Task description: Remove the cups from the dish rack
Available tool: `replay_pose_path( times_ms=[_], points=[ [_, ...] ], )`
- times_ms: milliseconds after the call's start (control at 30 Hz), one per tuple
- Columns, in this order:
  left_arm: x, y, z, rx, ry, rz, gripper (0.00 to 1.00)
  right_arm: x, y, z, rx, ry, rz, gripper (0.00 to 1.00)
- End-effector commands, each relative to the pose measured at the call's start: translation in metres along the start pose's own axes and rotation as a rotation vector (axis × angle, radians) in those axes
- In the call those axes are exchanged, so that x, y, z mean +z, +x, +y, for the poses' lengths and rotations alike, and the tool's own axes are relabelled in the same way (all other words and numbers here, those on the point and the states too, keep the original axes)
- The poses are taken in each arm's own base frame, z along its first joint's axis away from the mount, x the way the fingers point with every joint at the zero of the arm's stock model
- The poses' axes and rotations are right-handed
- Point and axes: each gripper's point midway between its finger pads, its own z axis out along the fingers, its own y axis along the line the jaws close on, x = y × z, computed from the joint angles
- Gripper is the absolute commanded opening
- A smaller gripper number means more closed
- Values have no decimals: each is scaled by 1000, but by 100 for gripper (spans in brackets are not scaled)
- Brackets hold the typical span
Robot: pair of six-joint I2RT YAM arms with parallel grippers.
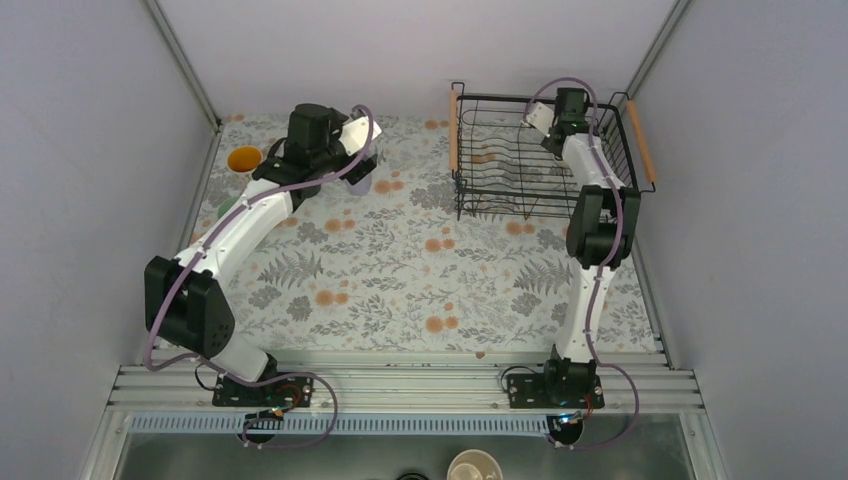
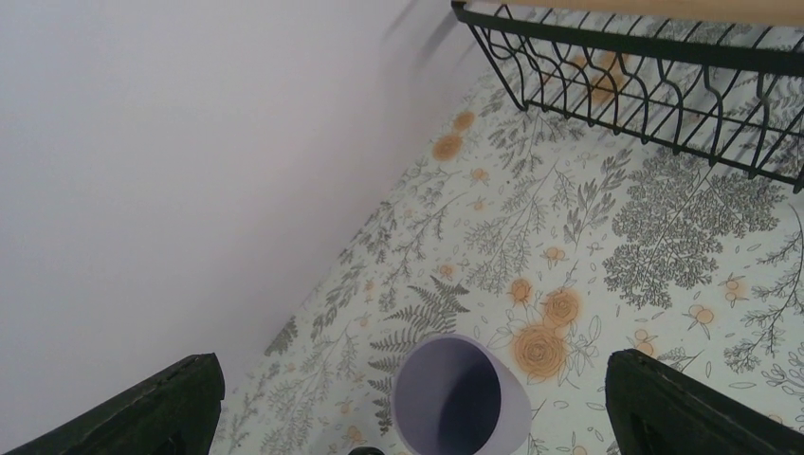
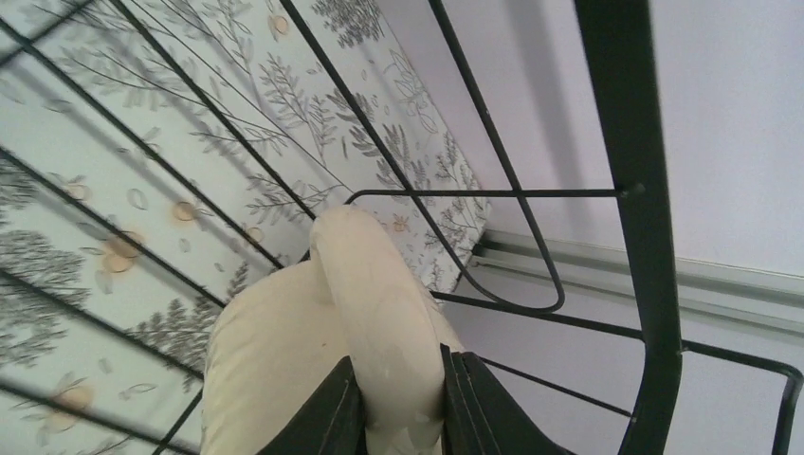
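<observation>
the bottom edge of the right wrist view cuts off the cream mug, whose mouth does not show, and all but the fingertips of the right hand. the left wrist view crops the lavender tumbler low down. from above, the left arm hides all but a sliver of the dark green mug.
</observation>
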Motion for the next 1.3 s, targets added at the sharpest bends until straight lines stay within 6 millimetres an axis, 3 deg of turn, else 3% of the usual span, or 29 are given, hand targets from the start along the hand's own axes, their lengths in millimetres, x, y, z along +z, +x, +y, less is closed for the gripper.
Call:
replay_pose_path(
  times_ms=[0,200,400,633,933,1267],
  points=[
    [-19,-15,1,15,-1,-50,100,-40,-16,-16,102,-37,-109,4],
    [-25,-20,-4,25,40,-60,100,-73,-27,-14,167,-153,-205,4],
    [-24,-32,-16,10,117,-101,100,-95,-32,-9,254,-296,-310,4],
    [-16,-62,-28,8,218,-205,100,-125,-44,-16,346,-441,-464,4],
    [-2,-118,-47,-11,429,-447,100,-195,-64,-38,385,-513,-678,4],
    [42,-162,-74,-52,671,-642,100,-276,-84,-72,406,-539,-885,3]
  ],
)
